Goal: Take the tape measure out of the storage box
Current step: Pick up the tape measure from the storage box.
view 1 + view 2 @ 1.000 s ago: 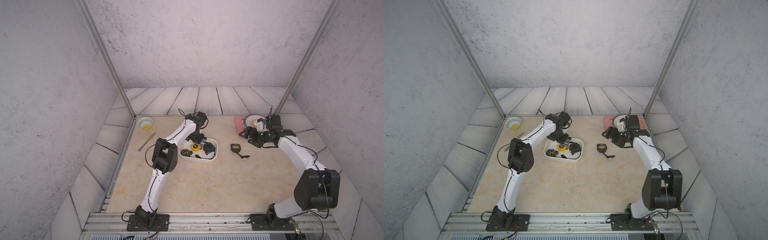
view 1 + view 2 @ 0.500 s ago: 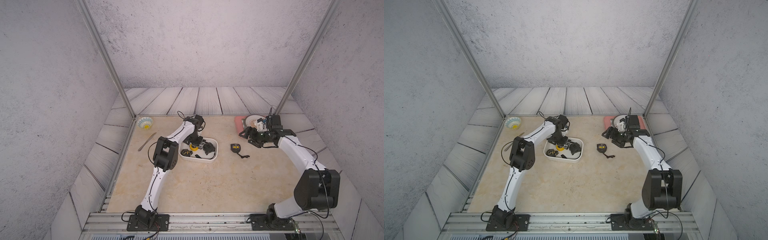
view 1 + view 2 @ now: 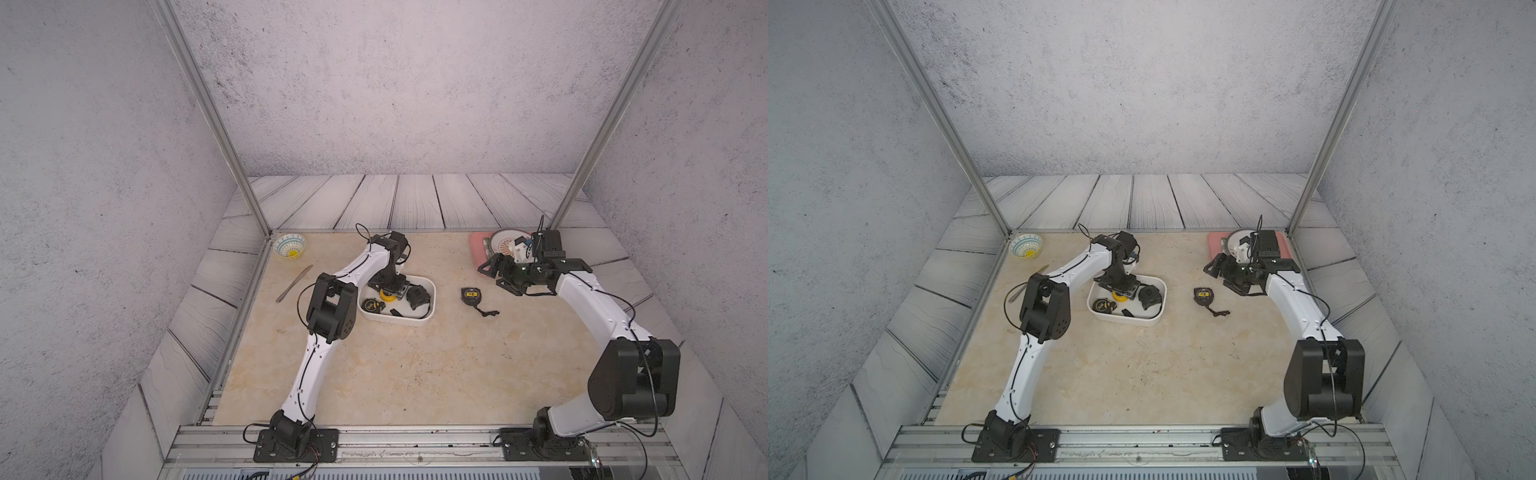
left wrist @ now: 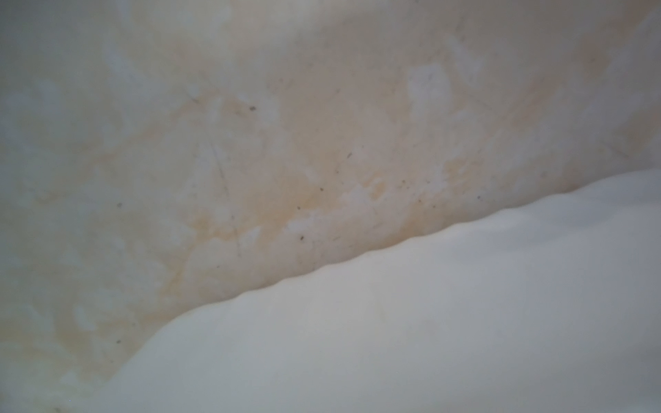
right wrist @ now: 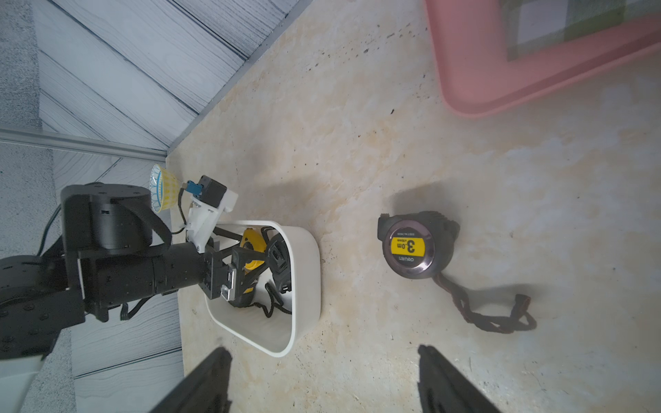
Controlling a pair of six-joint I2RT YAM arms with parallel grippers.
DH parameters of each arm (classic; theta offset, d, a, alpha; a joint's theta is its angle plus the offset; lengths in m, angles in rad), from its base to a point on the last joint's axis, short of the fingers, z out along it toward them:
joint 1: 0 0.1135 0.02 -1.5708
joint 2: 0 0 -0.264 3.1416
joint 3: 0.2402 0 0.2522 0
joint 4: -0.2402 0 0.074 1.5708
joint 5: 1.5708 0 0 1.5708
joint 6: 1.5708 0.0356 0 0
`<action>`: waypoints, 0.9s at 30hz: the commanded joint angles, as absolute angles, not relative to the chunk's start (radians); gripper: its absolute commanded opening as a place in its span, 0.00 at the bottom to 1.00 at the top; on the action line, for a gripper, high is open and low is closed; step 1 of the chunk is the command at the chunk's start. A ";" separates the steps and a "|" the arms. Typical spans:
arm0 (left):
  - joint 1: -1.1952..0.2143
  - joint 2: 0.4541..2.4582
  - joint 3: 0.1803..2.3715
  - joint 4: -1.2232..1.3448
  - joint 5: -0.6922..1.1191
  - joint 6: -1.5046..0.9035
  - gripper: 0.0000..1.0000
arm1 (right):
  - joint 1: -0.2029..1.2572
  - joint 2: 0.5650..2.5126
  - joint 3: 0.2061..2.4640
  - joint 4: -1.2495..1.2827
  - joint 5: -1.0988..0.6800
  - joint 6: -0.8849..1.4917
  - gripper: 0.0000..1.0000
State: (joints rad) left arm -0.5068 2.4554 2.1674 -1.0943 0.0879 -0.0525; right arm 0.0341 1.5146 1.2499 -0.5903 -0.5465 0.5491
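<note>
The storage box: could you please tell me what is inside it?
Inside the storage box lie a black tape measure, a black-and-yellow tape measure and a yellow round item partly covered by the left gripper; anything beneath the gripper is hidden.

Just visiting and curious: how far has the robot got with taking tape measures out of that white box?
Done: one tape measure lies on the table outside the storage box. In hand: the left gripper is down in the box at the yellow tape measure; a grip is not clear. The right gripper hangs open and empty. Left: lifting it out; a black one and a black-and-yellow one also sit inside.
</note>
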 commanded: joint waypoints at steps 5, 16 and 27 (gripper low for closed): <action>-0.509 2.473 2.156 -1.103 0.025 -0.064 0.54 | 0.036 1.539 1.270 -0.600 -0.536 0.552 0.84; -0.509 2.417 2.226 -1.154 -0.012 -0.093 0.00 | 0.035 1.536 1.257 -0.589 -0.570 0.546 0.84; -0.506 2.310 2.420 -1.257 0.044 -0.264 0.00 | 0.135 1.510 1.249 -0.636 -0.549 0.426 0.83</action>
State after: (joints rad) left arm -0.5068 2.3981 2.3867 -1.2320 0.0154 -0.1703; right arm 0.0902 1.5146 1.2499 -0.6071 -0.5694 0.4866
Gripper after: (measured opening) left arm 0.625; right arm 0.831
